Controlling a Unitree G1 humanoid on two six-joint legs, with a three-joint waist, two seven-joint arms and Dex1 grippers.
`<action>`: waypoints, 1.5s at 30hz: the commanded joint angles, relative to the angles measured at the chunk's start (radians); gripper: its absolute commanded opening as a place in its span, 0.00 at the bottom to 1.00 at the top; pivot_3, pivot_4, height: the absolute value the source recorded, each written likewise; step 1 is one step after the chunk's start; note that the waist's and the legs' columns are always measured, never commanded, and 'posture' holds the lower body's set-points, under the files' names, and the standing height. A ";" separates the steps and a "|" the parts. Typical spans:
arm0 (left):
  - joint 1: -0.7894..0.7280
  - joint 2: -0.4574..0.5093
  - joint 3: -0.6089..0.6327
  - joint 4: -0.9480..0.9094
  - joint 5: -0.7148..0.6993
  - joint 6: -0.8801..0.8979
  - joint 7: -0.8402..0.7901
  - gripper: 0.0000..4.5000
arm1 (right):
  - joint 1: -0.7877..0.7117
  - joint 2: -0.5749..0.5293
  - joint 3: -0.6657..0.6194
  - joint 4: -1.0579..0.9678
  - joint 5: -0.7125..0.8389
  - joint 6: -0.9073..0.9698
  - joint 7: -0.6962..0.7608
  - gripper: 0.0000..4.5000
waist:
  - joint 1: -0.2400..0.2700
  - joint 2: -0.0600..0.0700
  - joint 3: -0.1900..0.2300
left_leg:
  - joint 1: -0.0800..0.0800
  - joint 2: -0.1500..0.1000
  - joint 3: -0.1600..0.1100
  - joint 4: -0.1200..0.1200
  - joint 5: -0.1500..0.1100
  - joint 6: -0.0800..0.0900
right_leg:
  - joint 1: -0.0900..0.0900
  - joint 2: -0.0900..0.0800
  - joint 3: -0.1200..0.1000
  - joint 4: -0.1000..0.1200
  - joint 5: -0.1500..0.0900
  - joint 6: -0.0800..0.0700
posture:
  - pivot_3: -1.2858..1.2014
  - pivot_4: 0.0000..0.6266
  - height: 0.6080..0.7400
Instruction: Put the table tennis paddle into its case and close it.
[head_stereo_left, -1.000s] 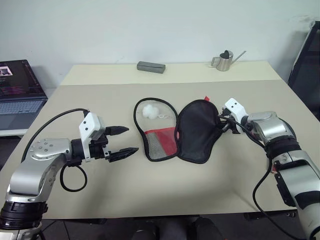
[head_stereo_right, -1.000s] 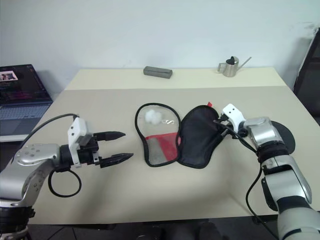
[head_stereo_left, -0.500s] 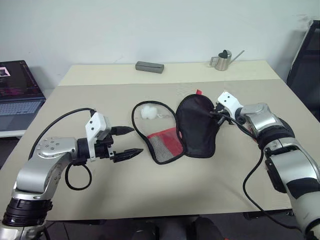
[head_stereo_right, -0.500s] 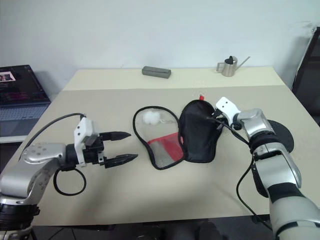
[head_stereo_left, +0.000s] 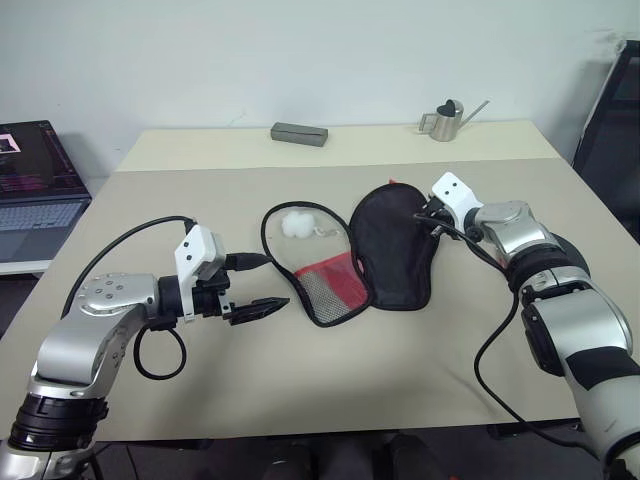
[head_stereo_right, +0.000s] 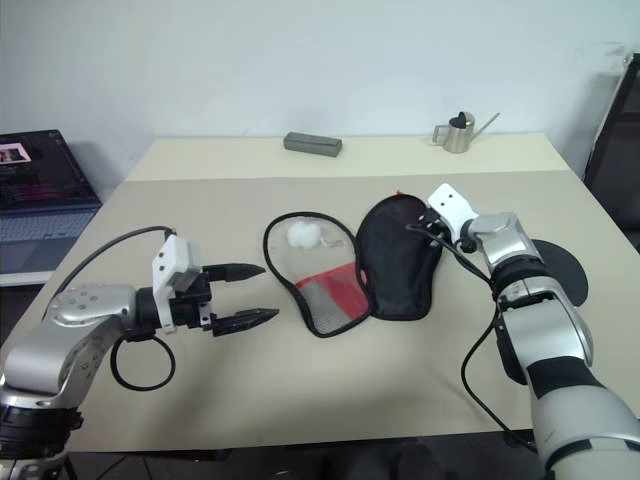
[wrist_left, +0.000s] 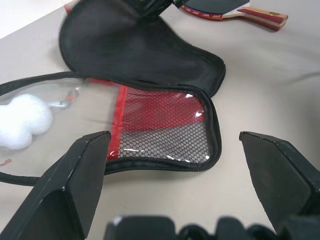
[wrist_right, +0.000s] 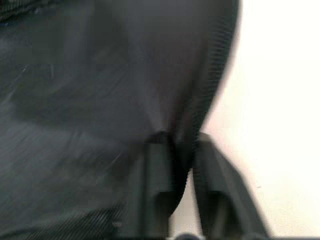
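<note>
The case lies unzipped mid-table: a clear and red-mesh half (head_stereo_left: 322, 272) holding a white pompom (head_stereo_left: 296, 225), and a black fabric flap (head_stereo_left: 392, 250) beside it on the right. My right gripper (head_stereo_left: 428, 212) sits at the flap's far right edge, and in the right wrist view its fingers (wrist_right: 156, 175) stand shut on the case's fabric rim. The table tennis paddle (head_stereo_right: 568, 265) lies right of the case, mostly hidden behind my right forearm; its handle (wrist_left: 260, 14) is visible in the left wrist view. Left of the mesh half, my left gripper (head_stereo_left: 275, 282) hovers open, holding nothing.
A small grey box (head_stereo_left: 300, 133) and a metal watering can (head_stereo_left: 445, 122) stand at the table's far edge. A laptop (head_stereo_left: 35, 190) sits on a lower surface to the left. A dark chair (head_stereo_left: 612, 120) stands at the right.
My right gripper moved up and leftward with the flap's edge, lifting and narrowing the black flap toward the mesh half; the flap is still held up. My left gripper moved a little to the right.
</note>
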 joint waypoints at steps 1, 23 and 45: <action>-0.016 0.002 0.014 -0.006 -0.007 -0.012 0.004 1.00 | -0.042 0.006 -0.032 -0.001 0.000 -0.026 -0.032 0.44 | 0.000 0.000 0.000 | 0.000 0.000 0.000 0.000 0.000 0.000 | 0.000 0.000 0.000 0.000 0.000 0.000 | 0.52 0.24 1.00; -0.110 -0.017 -0.005 0.061 0.011 -0.049 -0.008 1.00 | 0.063 -0.066 -0.186 -0.211 0.123 0.041 0.050 0.65 | 0.001 0.000 0.000 | -0.001 0.000 0.000 0.000 0.000 0.000 | 0.000 0.000 0.000 -0.001 0.000 0.000 | 0.52 0.24 1.00; -0.270 -0.083 -0.086 0.042 -0.052 -0.024 -0.061 1.00 | 0.825 -0.018 -0.581 -1.517 0.312 0.874 -0.365 0.99 | 0.021 0.000 0.000 | -0.015 0.000 0.000 0.002 0.000 0.000 | -0.014 0.000 0.000 0.003 0.000 0.000 | 0.52 0.24 1.00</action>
